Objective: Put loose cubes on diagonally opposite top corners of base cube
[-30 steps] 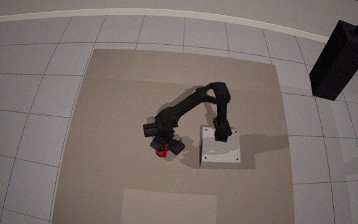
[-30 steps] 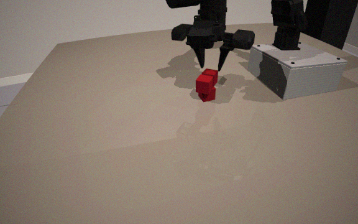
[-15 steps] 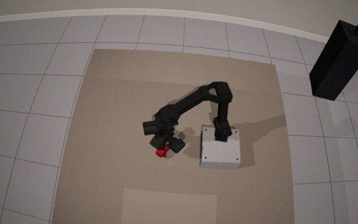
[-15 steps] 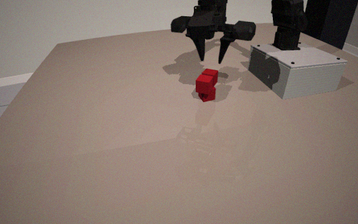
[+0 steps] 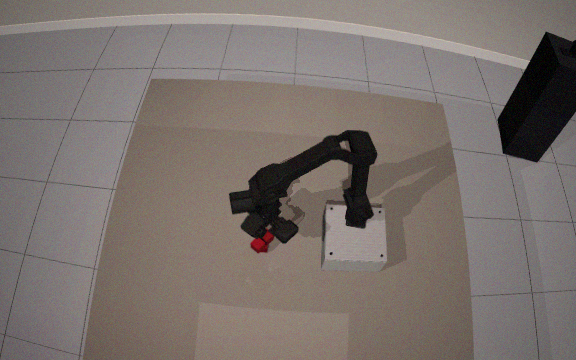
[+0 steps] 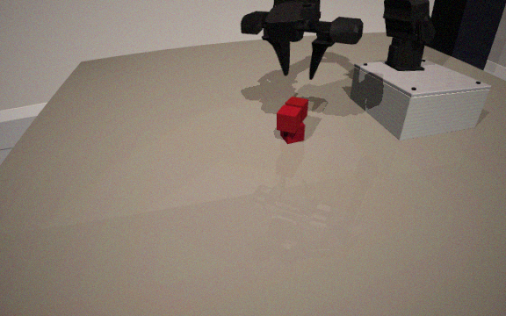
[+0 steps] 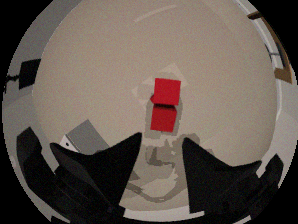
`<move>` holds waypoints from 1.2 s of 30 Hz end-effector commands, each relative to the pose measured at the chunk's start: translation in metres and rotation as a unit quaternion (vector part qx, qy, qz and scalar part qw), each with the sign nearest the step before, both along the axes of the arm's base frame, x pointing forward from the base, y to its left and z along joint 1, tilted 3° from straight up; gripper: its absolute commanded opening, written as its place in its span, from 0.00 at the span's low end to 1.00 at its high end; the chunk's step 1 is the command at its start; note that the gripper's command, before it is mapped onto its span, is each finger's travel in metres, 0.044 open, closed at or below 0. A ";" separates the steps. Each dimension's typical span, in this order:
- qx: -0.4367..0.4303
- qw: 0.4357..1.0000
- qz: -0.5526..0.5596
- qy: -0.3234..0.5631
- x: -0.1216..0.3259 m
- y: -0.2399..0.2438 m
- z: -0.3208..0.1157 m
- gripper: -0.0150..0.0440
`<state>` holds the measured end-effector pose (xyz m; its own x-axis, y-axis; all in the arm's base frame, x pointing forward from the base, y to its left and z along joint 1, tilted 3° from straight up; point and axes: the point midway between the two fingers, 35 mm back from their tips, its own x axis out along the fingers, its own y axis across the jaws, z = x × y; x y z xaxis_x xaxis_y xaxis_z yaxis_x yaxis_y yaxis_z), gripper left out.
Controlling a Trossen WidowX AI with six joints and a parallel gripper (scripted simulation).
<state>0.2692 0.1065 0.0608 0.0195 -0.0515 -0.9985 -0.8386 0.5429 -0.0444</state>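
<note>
Two red cubes sit side by side on a red base cube point(image 6: 297, 133), on opposite sides of its top. The front one point(image 6: 288, 120) point(image 7: 167, 91) point(image 5: 258, 245) overhangs toward the exterior camera. The back one point(image 6: 299, 102) point(image 7: 163, 120) point(image 5: 268, 236) is on the arm's side. Both look about level. A narrow dark gap shows between them in the wrist view; its width is hard to judge. The base cube is mostly hidden beneath them. My gripper point(image 6: 299, 77) point(image 7: 162, 139) is open and empty, its fingertips clear above the cubes and toward the arm's side.
The white box point(image 5: 354, 235) point(image 6: 448, 107) carrying the arm's base stands to the right of the cubes in the top and exterior views. A tall black block point(image 5: 543, 97) stands beyond the mat's right edge. Arm shadows fall around the cubes.
</note>
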 end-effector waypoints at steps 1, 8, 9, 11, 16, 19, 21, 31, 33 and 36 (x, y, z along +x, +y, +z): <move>0.002 1.000 -0.003 -0.005 0.001 0.001 0.006 0.60; 0.001 1.000 0.000 -0.002 0.000 0.001 0.011 0.78; 0.001 1.000 0.000 -0.002 0.000 0.001 0.011 0.82; 0.001 1.000 0.000 -0.002 0.000 0.001 0.013 0.91; 0.000 1.000 0.001 0.001 -0.001 0.003 0.012 0.93; 0.002 1.000 0.001 0.001 -0.009 0.037 0.011 0.93; 0.003 1.000 0.001 0.002 -0.019 0.066 0.011 0.93; 0.005 1.000 0.001 0.003 -0.053 0.127 0.009 0.93; 0.005 1.000 0.001 0.003 -0.053 0.127 0.009 0.93; 0.005 1.000 0.001 0.003 -0.053 0.127 0.009 0.93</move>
<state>0.2166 0.2335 0.0714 0.0186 -0.0350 -0.9992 -0.8430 0.5369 -0.0344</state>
